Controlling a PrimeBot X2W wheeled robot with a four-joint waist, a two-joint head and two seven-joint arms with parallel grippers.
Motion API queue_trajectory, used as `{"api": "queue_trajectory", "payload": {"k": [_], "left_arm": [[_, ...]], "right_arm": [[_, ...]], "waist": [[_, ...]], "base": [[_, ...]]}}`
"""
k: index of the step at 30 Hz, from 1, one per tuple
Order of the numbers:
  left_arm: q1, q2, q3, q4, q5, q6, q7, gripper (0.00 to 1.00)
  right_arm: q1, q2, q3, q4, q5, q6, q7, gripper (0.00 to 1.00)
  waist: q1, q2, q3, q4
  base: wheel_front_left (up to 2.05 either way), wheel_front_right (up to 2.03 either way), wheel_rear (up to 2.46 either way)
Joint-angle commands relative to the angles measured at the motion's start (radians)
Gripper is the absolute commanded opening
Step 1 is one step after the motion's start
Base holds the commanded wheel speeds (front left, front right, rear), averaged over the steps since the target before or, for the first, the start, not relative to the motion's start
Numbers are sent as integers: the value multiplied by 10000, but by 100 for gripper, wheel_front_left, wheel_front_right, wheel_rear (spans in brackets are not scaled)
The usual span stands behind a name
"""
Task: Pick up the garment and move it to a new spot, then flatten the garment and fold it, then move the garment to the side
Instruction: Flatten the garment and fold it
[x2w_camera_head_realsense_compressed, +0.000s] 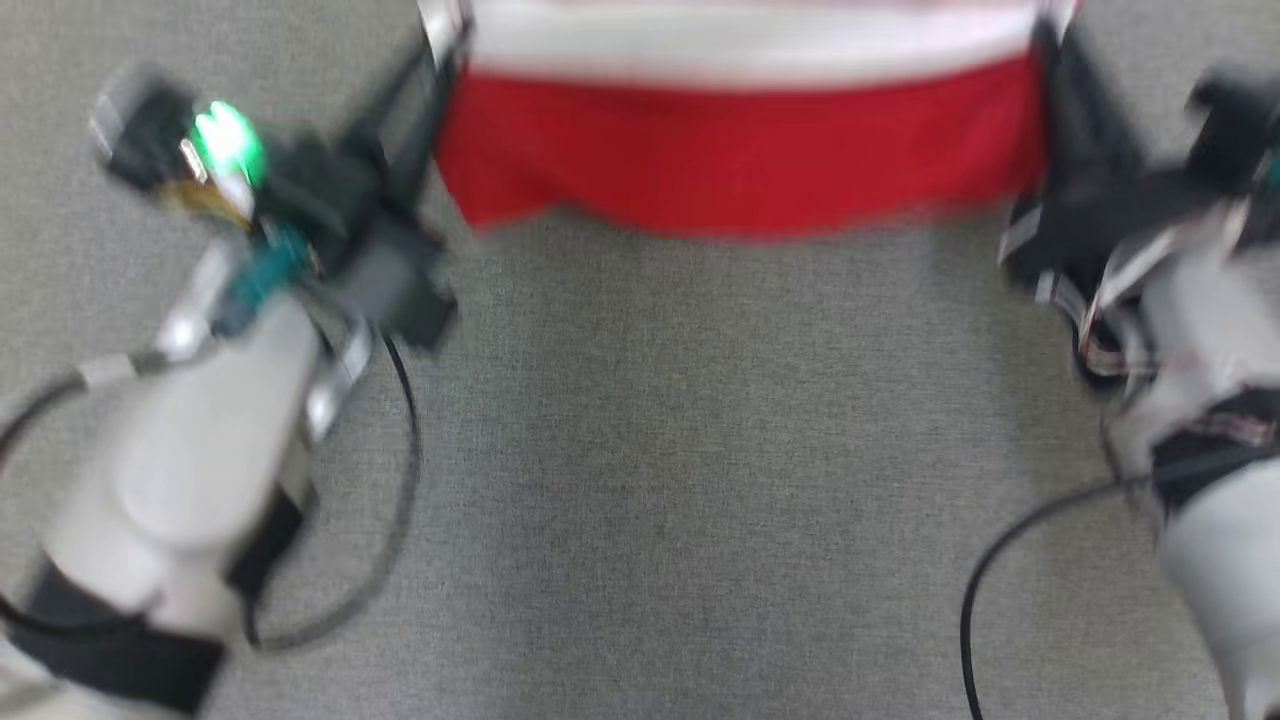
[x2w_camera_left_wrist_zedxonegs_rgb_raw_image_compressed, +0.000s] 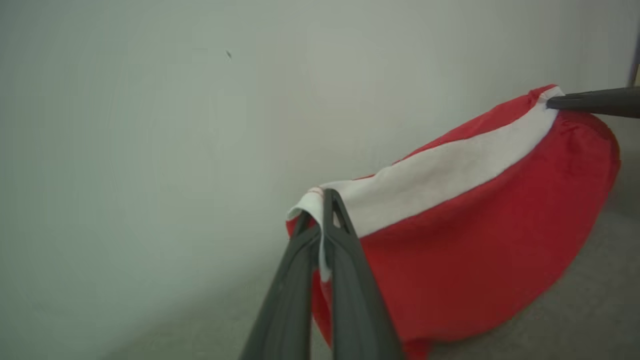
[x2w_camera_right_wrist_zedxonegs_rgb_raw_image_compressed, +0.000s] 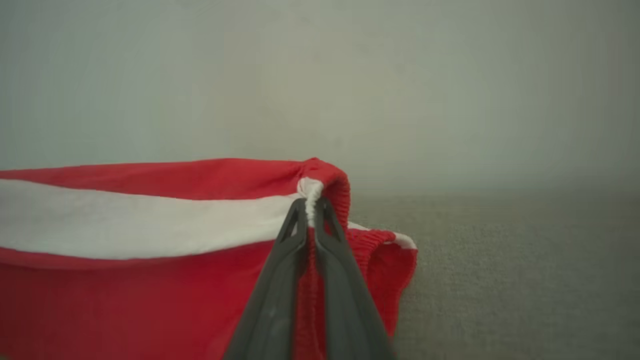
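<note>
Red-and-white garment (x2w_camera_left_wrist_zedxonegs_rgb_raw_image_compressed: 475, 240), corners pinched, left fingers (x2w_camera_left_wrist_zedxonegs_rgb_raw_image_compressed: 350, 280), right fingers (x2w_camera_right_wrist_zedxonegs_rgb_raw_image_compressed: 280, 290)

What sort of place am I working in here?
Probably a plain indoor room, perhaps a test lab: a grey fabric-covered table top, a bare pale wall behind, and the red-and-white garment being handled over the table.

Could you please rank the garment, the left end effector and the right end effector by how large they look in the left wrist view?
1. garment, clearly largest.
2. left end effector, though nearness to the camera enlarges it.
3. right end effector, just its tip at the right edge.
</note>
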Motion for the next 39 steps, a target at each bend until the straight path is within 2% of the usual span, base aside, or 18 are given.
{"api": "queue_trajectory", "payload": {"k": [1,6,10,15,21,30,39], "left_arm": [[459,-35,158,-61,-109,-37,-6,0],[2496,-597,1014,-349,-244,-286,-6,0],[4002,-917,1394,-300,2,-718,-6,0],[5501,-1374,2125,-226,-71,-1039,-6,0],[6776,-1646,2855,155,-68,-1369,-7,0],[8352,-1884,3111,579,-21,-1462,-7,0],[9375,-1839,2881,838,-397,-1472,-9,0]], "right_arm": [[311,-77,130,-117,244,-9,-8,0],[1941,-416,650,-919,875,-9,-8,0],[3042,-531,747,-1555,1150,-9,-8,0],[4352,-721,870,-2265,839,-9,-6,0],[5665,-735,929,-2644,563,-9,-8,0],[7442,-804,1370,-2332,534,-9,-8,0],[8528,-939,1867,-2068,730,-9,-6,0]], "waist": [[0,-1,-191,-57],[0,-1,-803,-207],[0,-1,-1396,-305],[0,-1,-2114,-419],[0,-1,-2920,-627],[0,-1,-4021,-816],[0,-1,-4470,-838]], "base": [[0,0,0],[0,0,0],[0,0,0],[0,0,0],[0,0,0],[0,0,0],[0,0,0]]}}
